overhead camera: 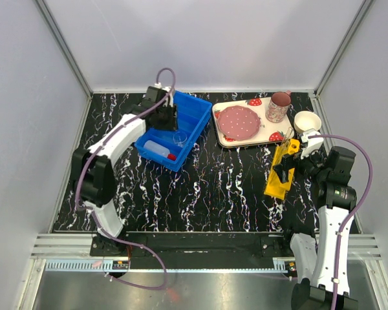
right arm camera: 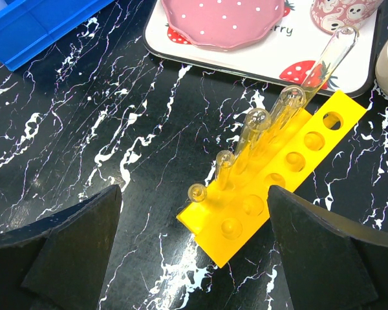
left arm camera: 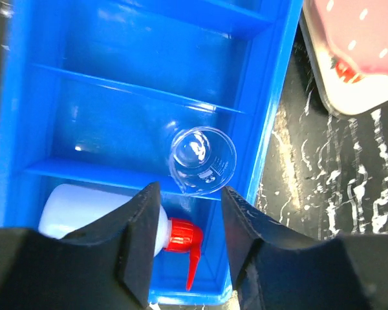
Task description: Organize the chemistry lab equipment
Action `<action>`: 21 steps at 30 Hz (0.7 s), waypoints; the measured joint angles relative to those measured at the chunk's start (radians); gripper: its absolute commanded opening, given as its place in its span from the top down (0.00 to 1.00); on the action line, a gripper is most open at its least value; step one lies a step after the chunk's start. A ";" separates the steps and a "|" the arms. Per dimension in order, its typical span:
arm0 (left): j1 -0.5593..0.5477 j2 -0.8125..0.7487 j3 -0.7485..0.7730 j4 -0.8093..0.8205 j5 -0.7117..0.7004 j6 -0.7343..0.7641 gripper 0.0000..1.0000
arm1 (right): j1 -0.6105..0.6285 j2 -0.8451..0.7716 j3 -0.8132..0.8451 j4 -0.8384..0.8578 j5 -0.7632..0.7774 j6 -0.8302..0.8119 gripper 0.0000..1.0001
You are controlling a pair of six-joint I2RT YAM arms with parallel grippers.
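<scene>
The left gripper (left arm camera: 191,200), fingers apart and empty, hovers over the beaker (left arm camera: 202,160) in the bin's (left arm camera: 149,51) middle compartment — the right gripper (right arm camera: 194,210), spread wide above the rack (right arm camera: 265,194), could knock its leaning tubes (right arm camera: 326,61) loose if it closes off-centre.

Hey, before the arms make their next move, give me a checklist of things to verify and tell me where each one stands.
1. Left hand open, holding nothing: ok.
2. Beaker inside the bin's middle compartment: ok.
3. Beaker standing fully upright: cannot tell.
4. Bottle lying in the bin's near compartment: ok.
5. Right hand open above the rack: ok.
6. All equipment in the bin: not ok, the rack with its five tubes sits on the table by the tray.
</scene>
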 measured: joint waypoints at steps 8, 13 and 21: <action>0.201 -0.303 -0.202 0.136 0.132 -0.066 0.23 | 0.000 0.000 0.000 0.000 0.000 0.000 0.00; 0.383 -0.393 -0.335 0.262 0.288 -0.167 0.10 | 0.000 0.002 0.000 0.000 0.000 -0.001 0.00; 0.610 -0.344 -0.473 0.409 0.501 -0.347 0.01 | 0.000 0.004 0.000 0.000 0.000 -0.003 0.00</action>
